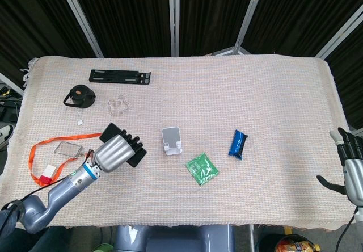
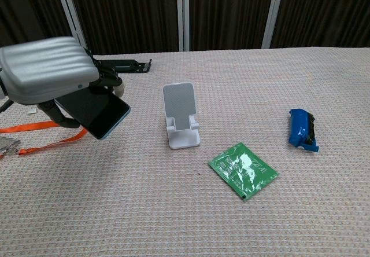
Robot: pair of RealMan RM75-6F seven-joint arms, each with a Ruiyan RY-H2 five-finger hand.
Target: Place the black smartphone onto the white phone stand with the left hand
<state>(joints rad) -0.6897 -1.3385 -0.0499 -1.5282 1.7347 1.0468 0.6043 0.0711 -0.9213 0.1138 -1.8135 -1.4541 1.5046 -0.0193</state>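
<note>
Left hand [image 2: 49, 72] holds black smartphone [image 2: 95, 112] aloft beside white phone stand [image 2: 181, 123].

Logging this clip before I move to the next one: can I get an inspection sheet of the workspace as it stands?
Surface: table under a woven beige cloth.
Job's things: black smartphone lifted off the cloth; white phone stand upright and empty.
Clutter: green packet, blue packet, orange lanyard, black cap, black bracket, clear plastic piece.
Hands: left hand holds the smartphone; right hand at the table's edge, fingers apart, holding nothing.
Cables: dark cable beside the left arm.
Surroundings: dark panels with metal frames behind.
</note>
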